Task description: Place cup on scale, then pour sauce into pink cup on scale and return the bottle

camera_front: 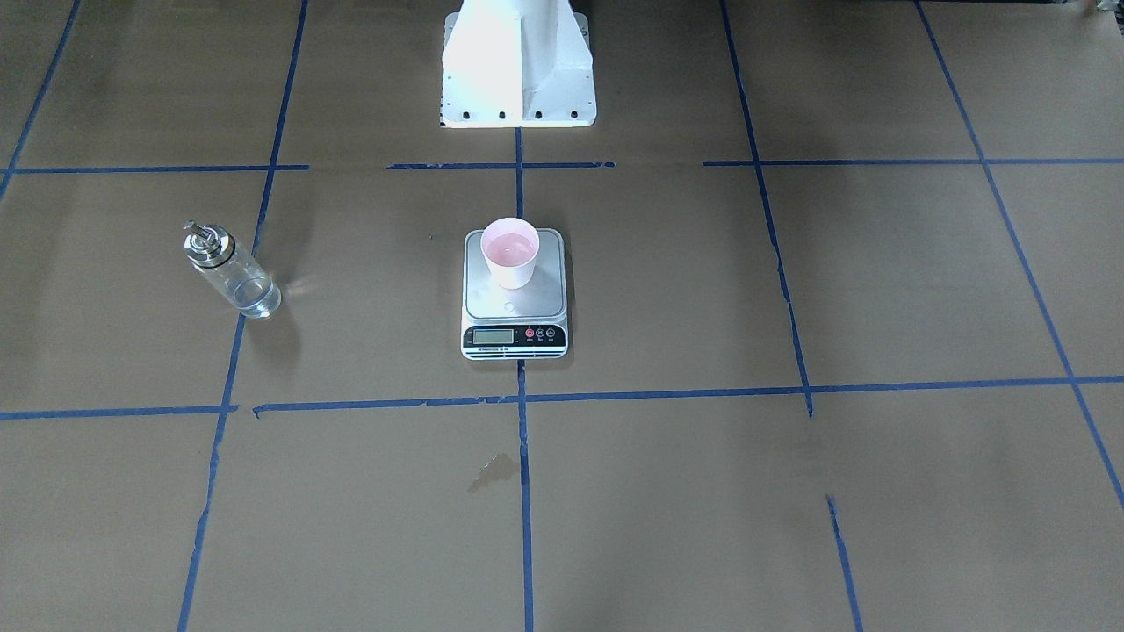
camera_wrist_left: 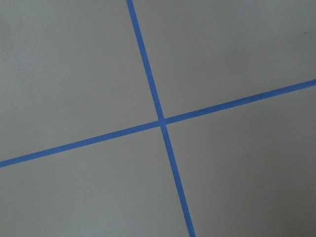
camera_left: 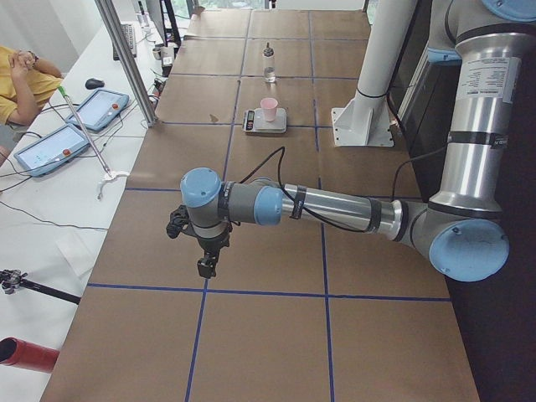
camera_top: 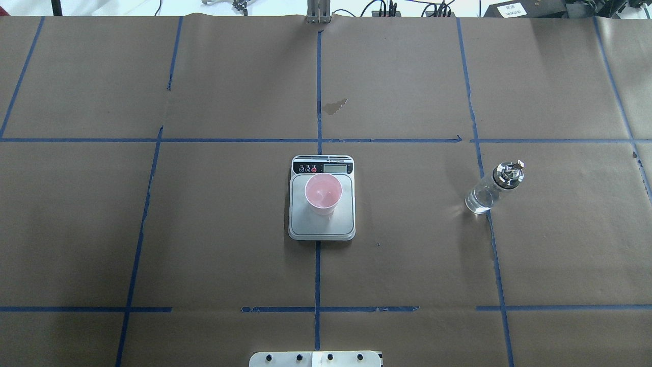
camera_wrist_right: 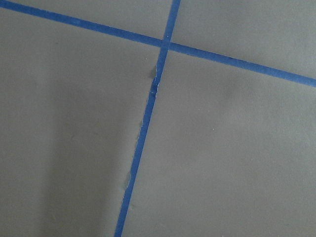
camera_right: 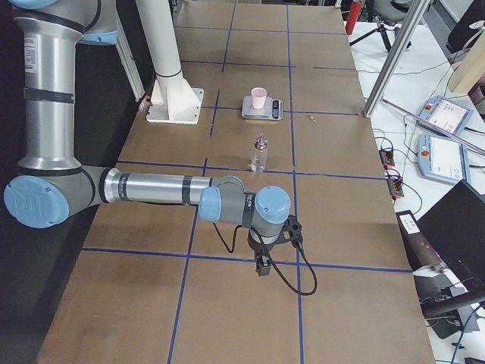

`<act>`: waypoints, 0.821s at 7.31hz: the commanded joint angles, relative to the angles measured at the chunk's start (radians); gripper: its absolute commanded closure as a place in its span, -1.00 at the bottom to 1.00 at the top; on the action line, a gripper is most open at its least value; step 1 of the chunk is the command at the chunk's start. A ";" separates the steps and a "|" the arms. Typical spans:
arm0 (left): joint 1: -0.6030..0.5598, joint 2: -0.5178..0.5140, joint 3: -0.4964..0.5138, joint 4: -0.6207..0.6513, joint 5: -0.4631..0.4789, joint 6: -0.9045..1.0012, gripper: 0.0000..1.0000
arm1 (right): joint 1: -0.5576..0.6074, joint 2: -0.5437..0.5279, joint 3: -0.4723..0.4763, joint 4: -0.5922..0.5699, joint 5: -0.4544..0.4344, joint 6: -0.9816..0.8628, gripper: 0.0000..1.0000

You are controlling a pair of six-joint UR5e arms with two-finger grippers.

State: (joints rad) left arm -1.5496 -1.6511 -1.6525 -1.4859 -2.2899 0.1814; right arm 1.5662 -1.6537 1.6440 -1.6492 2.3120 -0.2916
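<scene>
Bottle (camera_top: 491, 189) far from right claw (camera_right: 263, 266)

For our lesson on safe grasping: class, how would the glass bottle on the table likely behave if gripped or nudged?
The bottle looks like smooth clear glass, so probably stiff, slippery and breakable. It stands tall and narrow under a metal cap, so a high push might tip it; being round, it would likely roll.

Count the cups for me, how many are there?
1. The pink cup stands upright on the silver platform of the scale. No other cup shows in any view.
</scene>
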 commanded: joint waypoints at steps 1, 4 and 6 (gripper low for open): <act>-0.023 -0.018 0.013 0.032 0.000 -0.010 -1.00 | 0.000 0.000 -0.001 0.000 -0.002 -0.001 -1.00; -0.023 -0.015 0.032 0.015 -0.003 -0.008 -1.00 | 0.000 0.003 -0.009 0.002 -0.002 0.000 -1.00; -0.023 -0.021 0.054 0.013 -0.003 -0.008 -1.00 | 0.000 0.008 -0.006 0.023 -0.003 0.000 -1.00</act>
State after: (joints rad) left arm -1.5731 -1.6690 -1.6112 -1.4699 -2.2925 0.1733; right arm 1.5662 -1.6485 1.6408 -1.6398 2.3106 -0.2914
